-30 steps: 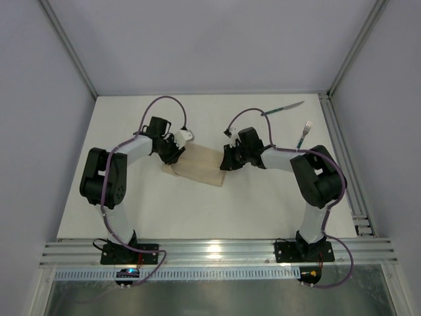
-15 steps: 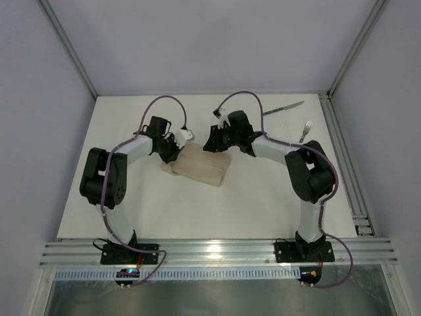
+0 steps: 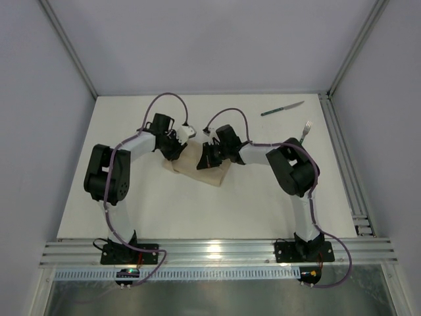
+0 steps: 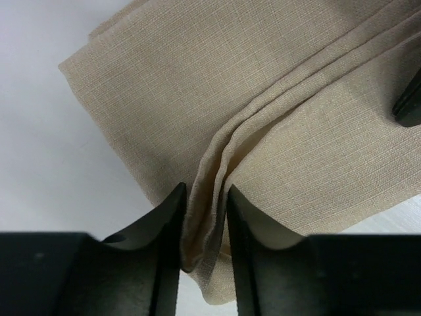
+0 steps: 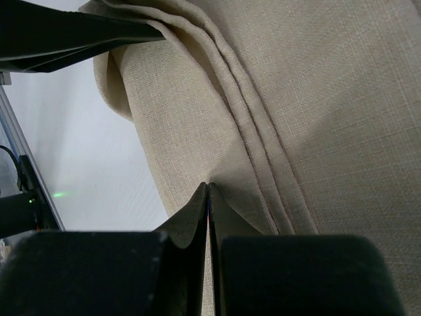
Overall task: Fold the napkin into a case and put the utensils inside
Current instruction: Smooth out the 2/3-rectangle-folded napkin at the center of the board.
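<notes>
The beige napkin [image 3: 209,171] lies folded into a thick oblong in the middle of the table. My left gripper [image 3: 179,153] is at its left end. In the left wrist view the jaws [image 4: 204,191] are slightly open around the bunched fold edges of the napkin [image 4: 197,79]. My right gripper [image 3: 205,160] hangs over the cloth's middle. It is shut with nothing between its fingers, and its tips [image 5: 208,187] rest on the napkin [image 5: 329,99] beside the layered fold lines. The knife [image 3: 281,108] and the fork [image 3: 305,131] lie far right, apart from the cloth.
An aluminium rail [image 3: 342,164] runs along the table's right edge, close to the fork. The frame posts and grey walls close in the back and sides. The left gripper's fingers [image 5: 66,36] show dark at the top left of the right wrist view.
My right gripper has swung left from the napkin's right end to its middle and has closed. The left gripper has stayed at the left end of the cloth.
</notes>
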`<state>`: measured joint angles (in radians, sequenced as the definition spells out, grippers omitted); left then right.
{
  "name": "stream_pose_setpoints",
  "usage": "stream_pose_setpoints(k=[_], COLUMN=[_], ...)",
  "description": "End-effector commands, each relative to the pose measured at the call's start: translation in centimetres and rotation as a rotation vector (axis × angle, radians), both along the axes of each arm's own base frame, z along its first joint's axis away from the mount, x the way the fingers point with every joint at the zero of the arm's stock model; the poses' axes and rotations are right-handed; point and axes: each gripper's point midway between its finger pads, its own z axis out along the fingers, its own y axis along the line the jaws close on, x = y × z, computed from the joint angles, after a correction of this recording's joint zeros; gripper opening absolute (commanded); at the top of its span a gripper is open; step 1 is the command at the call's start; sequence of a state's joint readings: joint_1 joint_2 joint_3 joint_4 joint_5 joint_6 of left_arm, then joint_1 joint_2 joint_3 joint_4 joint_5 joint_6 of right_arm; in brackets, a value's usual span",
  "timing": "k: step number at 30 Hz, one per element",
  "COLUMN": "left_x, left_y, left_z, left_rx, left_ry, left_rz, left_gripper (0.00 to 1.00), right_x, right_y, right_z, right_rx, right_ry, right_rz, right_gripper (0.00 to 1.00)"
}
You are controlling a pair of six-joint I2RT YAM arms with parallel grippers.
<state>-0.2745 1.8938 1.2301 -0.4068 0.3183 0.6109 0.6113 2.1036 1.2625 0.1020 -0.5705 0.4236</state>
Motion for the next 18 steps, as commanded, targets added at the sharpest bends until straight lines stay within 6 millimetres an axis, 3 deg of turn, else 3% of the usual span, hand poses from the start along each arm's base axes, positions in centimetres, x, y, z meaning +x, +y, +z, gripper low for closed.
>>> stream_pose_setpoints(k=[1,3,8,10,15,18], left_x=[1.6,1.5,1.8,1.6,-0.7,-1.1], left_y=[-0.7,-1.2,-1.5,-1.1,0.7,1.5], left_z=[1.8,3.4,7.2,7.5,5.0,3.6], left_rx=[-0.044,-0.080,-0.120,-0.111,0.007,0.076], left_ry=[-0.044,-0.054,-0.079,-0.079,-0.023,-0.057], left_rz=[0.041,0.047,0.065,0.075,0.002,-0.034], left_gripper=[0.36,0.44,0.55,0.57,0.53,0.53], right_x=[0.5,0.4,0.3,0.2,0.3,0.3], right_y=[-0.9,-1.8,-2.9,-2.8,-2.7,-2.6], right_z=[-1.3,-2.3,-2.7,-2.5,-2.4,-2.3], right_rx=[-0.014,-0.038,-0.064,-0.053,-0.052,-0.048], right_ry=[0.041,0.073,0.084,0.090,0.079,0.077], right_rz=[-0.046,-0.072,-0.083,-0.069,-0.068,-0.064], right_gripper=[0.04,0.04,0.04,0.04,0.04,0.04])
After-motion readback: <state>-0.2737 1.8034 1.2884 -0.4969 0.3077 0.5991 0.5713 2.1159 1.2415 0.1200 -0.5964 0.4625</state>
